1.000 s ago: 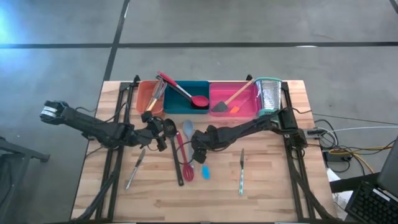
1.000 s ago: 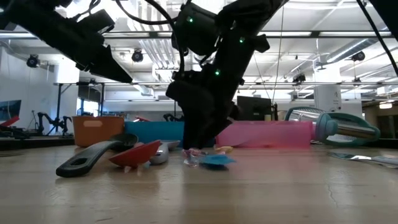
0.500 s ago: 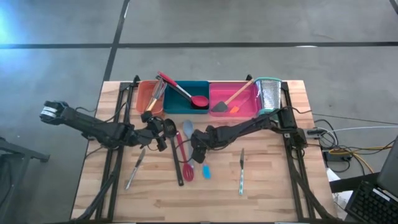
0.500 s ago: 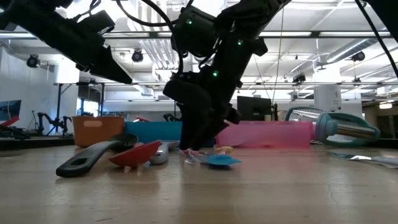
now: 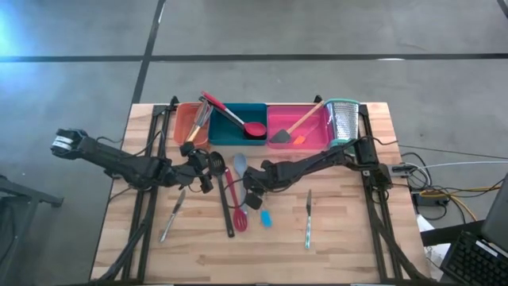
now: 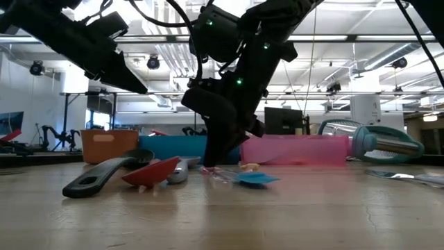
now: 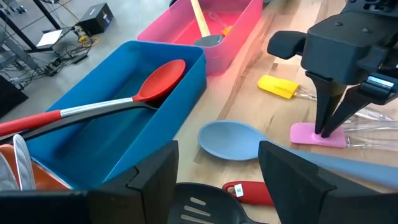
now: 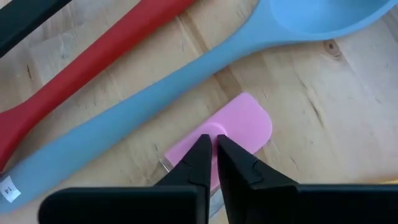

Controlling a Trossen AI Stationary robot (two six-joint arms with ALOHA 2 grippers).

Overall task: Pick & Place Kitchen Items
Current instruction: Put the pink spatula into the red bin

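Trays: three, orange (image 5: 186, 121), teal (image 5: 238, 117), pink (image 5: 295, 125), in a row at the table's far edge. Box grater (image 5: 343, 121): one. Loose on the table: one grey-blue spoon (image 5: 240, 168), one small pink spatula (image 8: 239, 124), one small yellow tool (image 7: 278, 86). Right gripper (image 8: 212, 148): lowered at table centre, jaws pinched together on the pink spatula's head. Left gripper (image 7: 217, 168): jaws apart, raised well above the table near the black slotted spatula (image 5: 216, 163).

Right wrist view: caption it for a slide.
Right claw shut, tips on the small pink spatula head, beside the grey-blue spoon and a red handle.
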